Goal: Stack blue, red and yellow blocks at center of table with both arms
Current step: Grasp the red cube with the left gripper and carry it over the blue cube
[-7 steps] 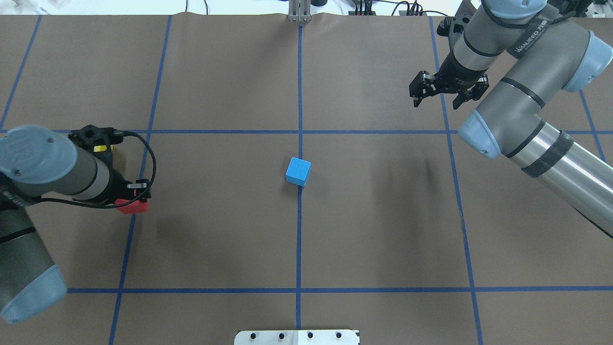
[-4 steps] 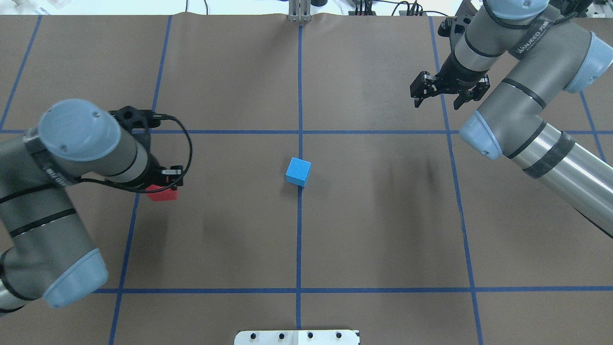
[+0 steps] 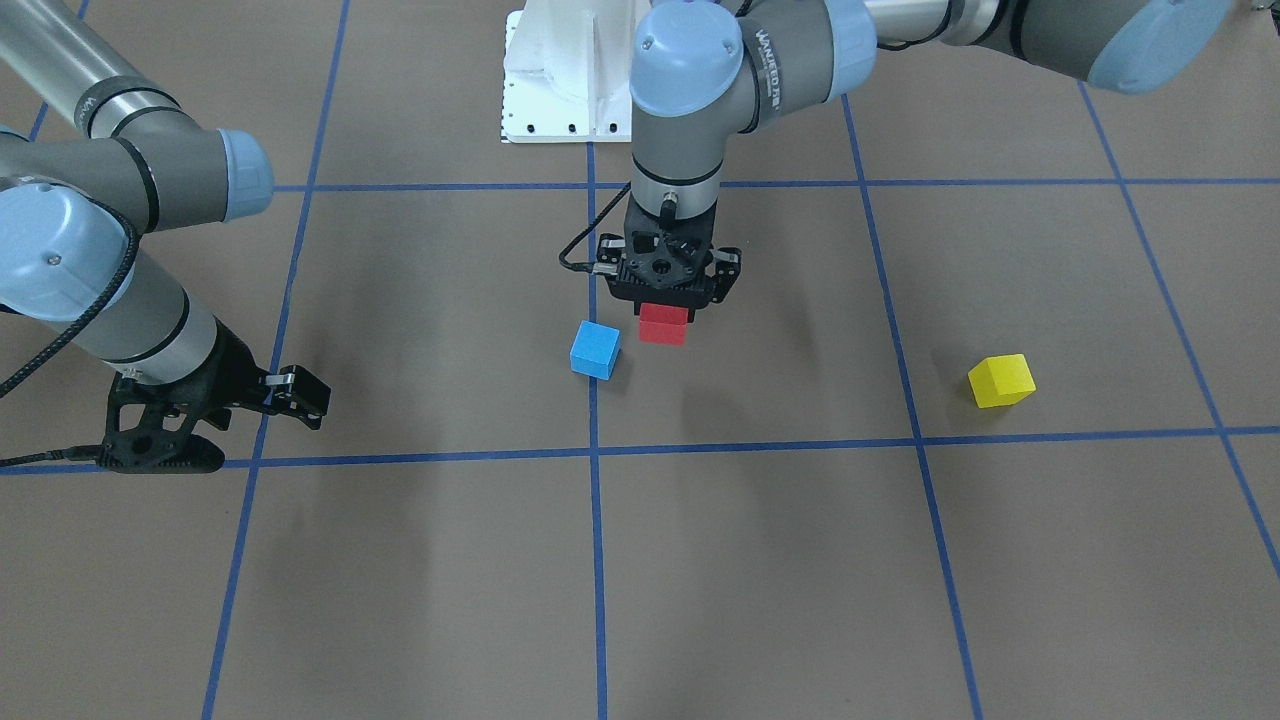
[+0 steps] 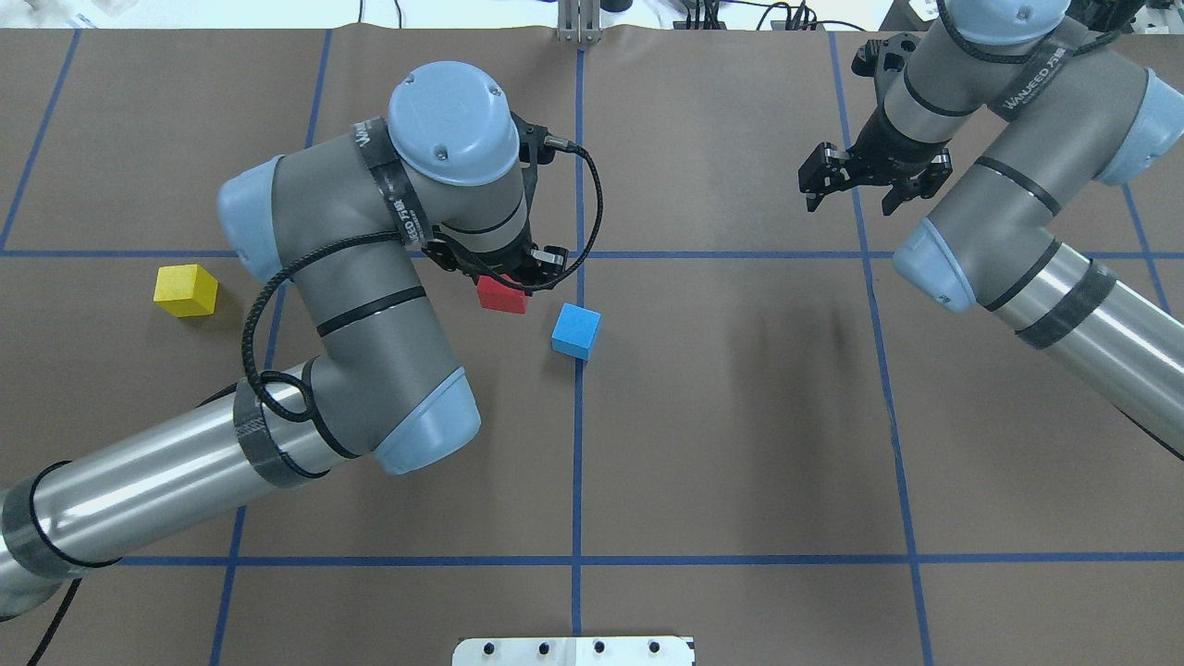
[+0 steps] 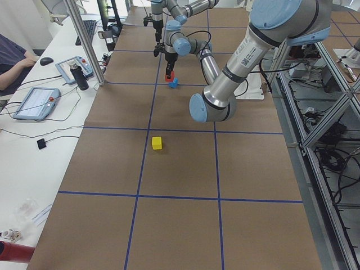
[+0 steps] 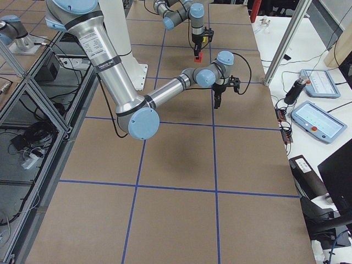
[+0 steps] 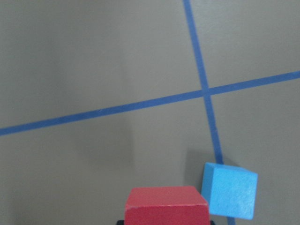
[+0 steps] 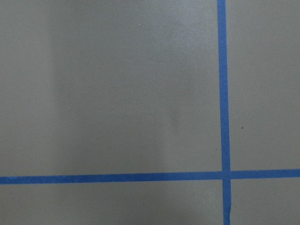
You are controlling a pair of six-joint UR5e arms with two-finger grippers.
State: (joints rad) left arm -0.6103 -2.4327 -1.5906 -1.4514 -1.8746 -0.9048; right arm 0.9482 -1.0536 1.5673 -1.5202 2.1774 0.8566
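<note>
The blue block (image 4: 576,330) sits at the table's centre on a blue tape line; it also shows in the front view (image 3: 595,349) and the left wrist view (image 7: 230,191). My left gripper (image 4: 504,282) is shut on the red block (image 4: 502,295) and holds it in the air just left of the blue block. The red block also shows in the front view (image 3: 663,325) and the left wrist view (image 7: 166,206). The yellow block (image 4: 186,289) lies on the table far left, also in the front view (image 3: 1001,380). My right gripper (image 4: 875,190) is open and empty at the far right.
The brown table cover (image 4: 740,416) carries a grid of blue tape lines. A white base plate (image 4: 573,651) sits at the near edge. Operator tablets and cables (image 5: 39,101) lie on the side bench beyond the table.
My left arm has swung right with the red block, from the left side to just beside the blue block. The yellow block is now uncovered. The right arm barely moved.
</note>
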